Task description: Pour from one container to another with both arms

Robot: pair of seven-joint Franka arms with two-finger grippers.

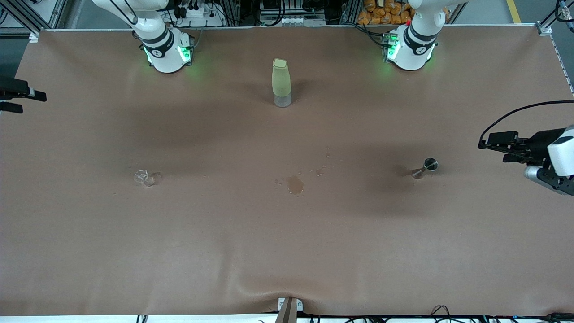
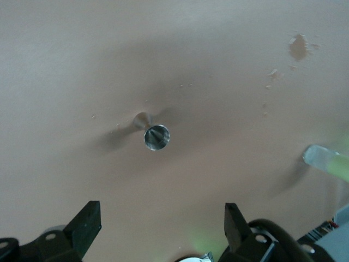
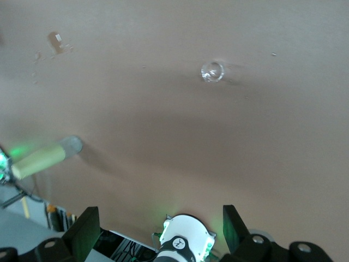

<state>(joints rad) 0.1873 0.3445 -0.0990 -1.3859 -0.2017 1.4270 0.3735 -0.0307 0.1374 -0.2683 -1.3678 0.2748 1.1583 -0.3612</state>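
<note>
A small clear glass (image 1: 144, 178) (image 3: 212, 71) stands toward the right arm's end of the table. A steel jigger (image 1: 425, 168) (image 2: 155, 135) stands toward the left arm's end. A tall bottle (image 1: 281, 83) (image 2: 327, 161) (image 3: 46, 157) with a yellow-green sleeve and clear base stands upright between the two arm bases. My left gripper (image 1: 493, 146) (image 2: 162, 224) hangs open and empty over the table's edge, apart from the jigger. My right gripper (image 1: 27, 101) (image 3: 161, 229) is open and empty, up in the air at the table's other end, well away from the glass.
A wet spill (image 1: 295, 184) (image 2: 298, 46) (image 3: 57, 41) with scattered drops marks the brown table cover (image 1: 287, 251) near the middle. The arm bases (image 1: 163, 51) (image 1: 409, 49) stand along the edge farthest from the front camera. The cover is wrinkled at the near edge.
</note>
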